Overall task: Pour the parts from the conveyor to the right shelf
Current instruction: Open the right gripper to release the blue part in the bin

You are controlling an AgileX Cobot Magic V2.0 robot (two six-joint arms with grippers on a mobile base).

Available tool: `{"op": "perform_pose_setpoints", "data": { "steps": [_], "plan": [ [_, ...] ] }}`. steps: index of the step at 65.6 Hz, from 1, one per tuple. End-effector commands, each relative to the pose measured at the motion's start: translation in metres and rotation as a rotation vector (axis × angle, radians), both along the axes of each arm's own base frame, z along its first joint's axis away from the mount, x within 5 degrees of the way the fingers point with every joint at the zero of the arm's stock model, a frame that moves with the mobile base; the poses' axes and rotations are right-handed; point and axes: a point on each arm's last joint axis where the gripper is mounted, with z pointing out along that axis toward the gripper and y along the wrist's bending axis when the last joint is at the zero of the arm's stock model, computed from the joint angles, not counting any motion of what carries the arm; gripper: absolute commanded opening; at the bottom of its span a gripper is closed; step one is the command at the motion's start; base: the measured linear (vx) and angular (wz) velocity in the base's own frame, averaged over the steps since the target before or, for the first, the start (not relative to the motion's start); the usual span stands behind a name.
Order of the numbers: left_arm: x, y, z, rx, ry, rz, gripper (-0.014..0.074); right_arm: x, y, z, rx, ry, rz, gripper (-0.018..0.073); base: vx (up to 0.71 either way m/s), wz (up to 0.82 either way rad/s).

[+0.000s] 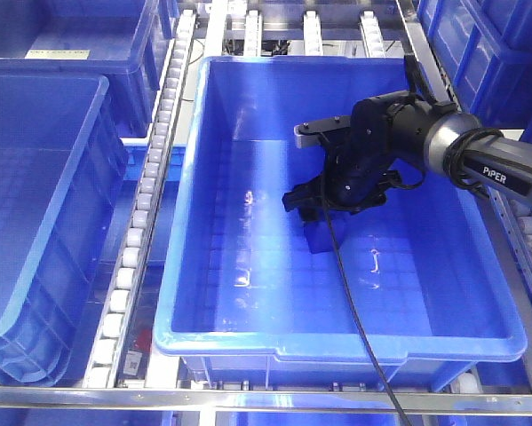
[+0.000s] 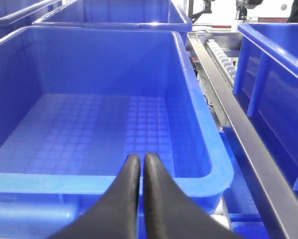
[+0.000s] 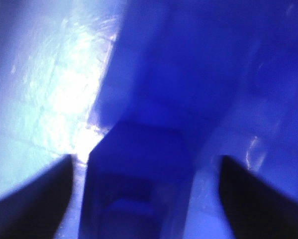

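One of the parts, a small blue block (image 1: 323, 238), rests on the grid floor of the large blue bin (image 1: 337, 342) on the right shelf (image 1: 150, 177). My right gripper (image 1: 323, 209) hangs low inside that bin, just above the block. In the right wrist view the block (image 3: 139, 169) lies between the two dark fingers, with a gap on each side, and the right gripper (image 3: 144, 159) is open. My left gripper (image 2: 140, 160) is shut on nothing, at the near rim of another blue bin (image 2: 208, 174) whose floor is bare. The conveyor is out of view.
More blue bins stand to the left (image 1: 43, 222), the back left (image 1: 79, 44) and the right (image 1: 496, 53). Rows of white rollers (image 1: 128, 266) and silver rails (image 2: 248, 144) run between them. The right arm's black cable (image 1: 359, 328) trails over the middle bin's front rim.
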Motion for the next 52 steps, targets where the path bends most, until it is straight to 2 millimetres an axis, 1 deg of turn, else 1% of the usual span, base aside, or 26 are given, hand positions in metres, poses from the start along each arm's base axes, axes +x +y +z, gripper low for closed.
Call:
{"op": "perform_pose_setpoints", "data": {
  "steps": [1,9,12,16,22,23,27,29,32,33,36,37,38,41,44,45,46,47,49,50,52],
  "plan": [
    [0.001,0.0,0.013,-0.014,-0.084,0.003,-0.0006,0.0,-0.002,0.05,0.044,-0.169,0.011,0.0633,0.0,0.0],
    [0.001,0.0,0.013,-0.014,-0.084,0.003,-0.0006,-0.002,-0.002,0.066,0.085,-0.282,0.011,0.0607,0.0,0.0],
    [0.001,0.0,0.013,-0.014,-0.084,0.003,-0.0006,-0.006,0.001,0.069,0.101,-0.334,0.019,0.0596,0.0,0.0],
    [0.001,0.0,0.013,-0.014,-0.084,0.003,-0.0006,-0.012,-0.002,0.075,0.12,-0.411,0.022,0.0578,0.0,0.0],
    [0.001,0.0,0.013,-0.014,-0.084,0.003,-0.0006,-0.026,-0.006,0.075,0.157,-0.528,0.025,0.0553,0.0,0.0],
    [0.001,0.0,0.013,-0.014,-0.084,0.003,-0.0006,-0.03,-0.007,0.078,0.166,-0.55,0.026,0.0549,0.0,0.0],
    [0.001,0.0,0.013,-0.014,-0.084,0.003,-0.0006,-0.045,-0.01,0.08,0.19,-0.622,0.037,0.0526,0.0,0.0],
    [0.001,0.0,0.013,-0.014,-0.084,0.003,-0.0006,-0.052,-0.013,0.078,0.2,-0.654,0.039,0.0511,0.0,0.0],
    [0.001,0.0,0.013,-0.014,-0.084,0.003,-0.0006,-0.065,-0.017,0.084,0.22,-0.708,0.038,0.0477,0.0,0.0],
    [0.001,0.0,0.013,-0.014,-0.084,0.003,-0.0006,-0.07,-0.019,0.082,0.226,-0.724,0.038,0.0459,0.0,0.0],
    [0.001,0.0,0.013,-0.014,-0.084,0.003,-0.0006,-0.083,-0.024,0.087,0.244,-0.774,0.037,0.0412,0.0,0.0],
    [0.001,0.0,0.013,-0.014,-0.084,0.003,-0.0006,-0.088,-0.026,0.085,0.249,-0.787,0.036,0.0394,0.0,0.0],
    [0.001,0.0,0.013,-0.014,-0.084,0.003,-0.0006,-0.094,-0.028,0.089,0.256,-0.807,0.036,0.0363,0.0,0.0],
    [0.001,0.0,0.013,-0.014,-0.084,0.003,-0.0006,-0.108,-0.034,0.09,0.269,-0.841,0.035,0.0291,0.0,0.0],
    [0.001,0.0,0.013,-0.014,-0.084,0.003,-0.0006,-0.123,-0.04,0.093,0.279,-0.874,0.037,0.0175,0.0,0.0],
    [0.001,0.0,0.013,-0.014,-0.084,0.003,-0.0006,-0.129,-0.042,0.097,0.286,-0.892,0.036,0.0144,0.0,0.0],
    [0.001,0.0,0.013,-0.014,-0.084,0.003,-0.0006,-0.135,-0.044,0.095,0.287,-0.895,0.036,0.0096,0.0,0.0],
    [0.001,0.0,0.013,-0.014,-0.084,0.003,-0.0006,-0.141,-0.046,0.099,0.292,-0.911,0.036,0.0064,0.0,0.0],
    [0.001,0.0,0.013,-0.014,-0.084,0.003,-0.0006,-0.15,-0.05,0.098,0.293,-0.92,0.038,0.0001,0.0,0.0],
    [0.001,0.0,0.013,-0.014,-0.084,0.003,-0.0006,-0.156,-0.053,0.102,0.303,-0.938,0.033,-0.0017,0.0,0.0],
    [0.001,0.0,0.013,-0.014,-0.084,0.003,-0.0006,-0.165,-0.056,0.1,0.301,-0.947,0.034,-0.0015,0.0,0.0]
  ]
}}
